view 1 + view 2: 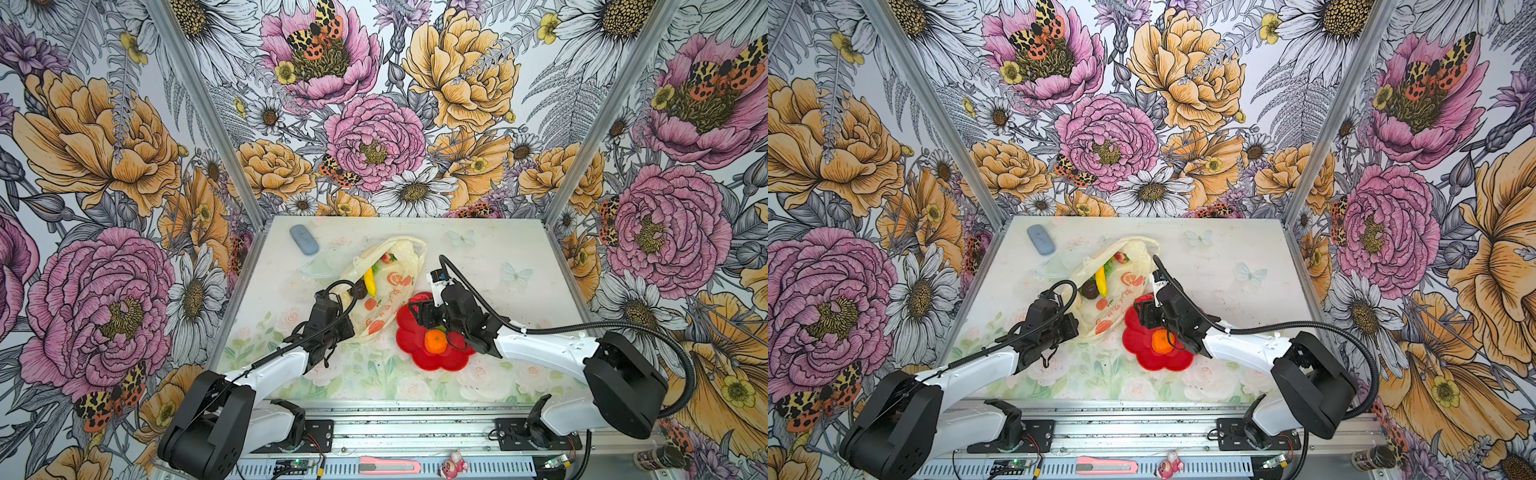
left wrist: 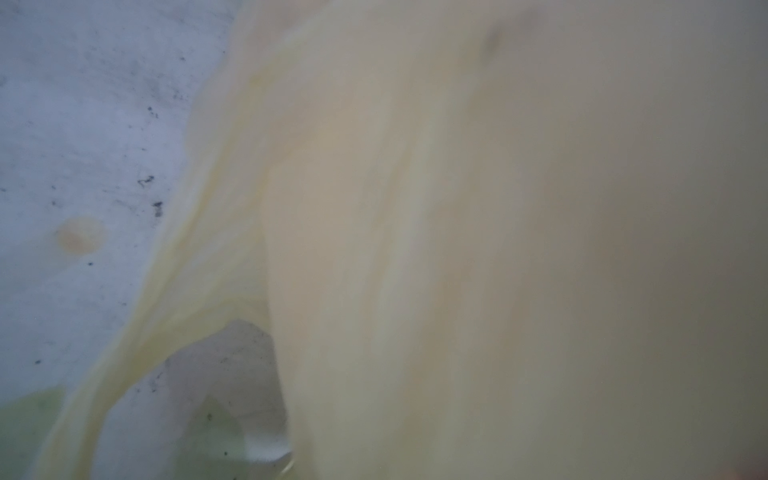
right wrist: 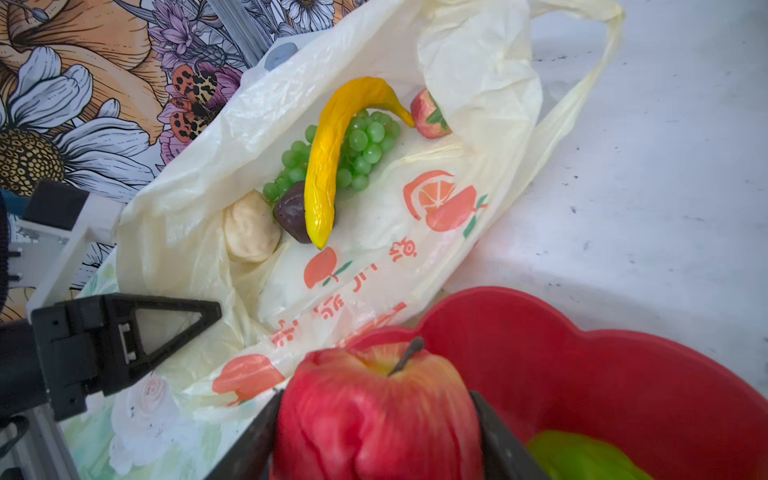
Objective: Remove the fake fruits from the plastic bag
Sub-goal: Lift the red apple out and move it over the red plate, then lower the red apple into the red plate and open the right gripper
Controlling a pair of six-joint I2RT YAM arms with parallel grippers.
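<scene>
**Apple pinched over the plate, more fruit in the bag**

In both top views the plastic bag [image 1: 390, 291] lies mid-table with a banana [image 1: 369, 282] showing inside. An orange [image 1: 435, 341] sits on the red flower-shaped plate [image 1: 409, 336] just beside it. The left gripper [image 1: 352, 329] is at the bag's near end.

Left wrist view: pale bag film fills the lens, and the pincer is pressed together on it.

Right wrist view: the right gripper [image 3: 376, 401] pinches a red apple [image 3: 374, 436] above the plate. A grape bunch [image 3: 361, 141], strawberry [image 3: 430, 114], cream piece [image 3: 251, 230] and dark brown piece [image 3: 293, 212] lie in the bag.
</scene>
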